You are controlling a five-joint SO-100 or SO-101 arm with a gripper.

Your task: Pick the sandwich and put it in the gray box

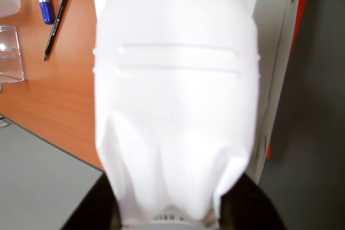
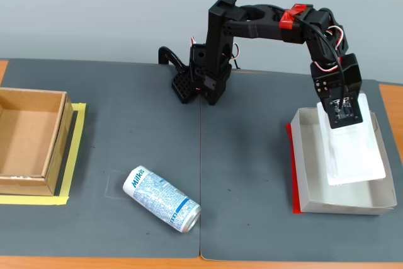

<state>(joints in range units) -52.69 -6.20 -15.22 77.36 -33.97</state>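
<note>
The sandwich, a flat white plastic pack, hangs tilted over the gray box at the right of the fixed view, its lower end over the tray's floor and right wall. My gripper is shut on the pack's upper end. In the wrist view the sandwich fills the middle, pinched between the dark jaws of my gripper at the bottom edge. A strip of the gray box shows to its right. Whether the pack touches the tray cannot be told.
A blue-and-white Milkis can lies on the dark mat at centre front. A brown cardboard box on yellow tape stands at the left. The arm's base is at the back. Pens and a clear plastic holder lie on the orange table.
</note>
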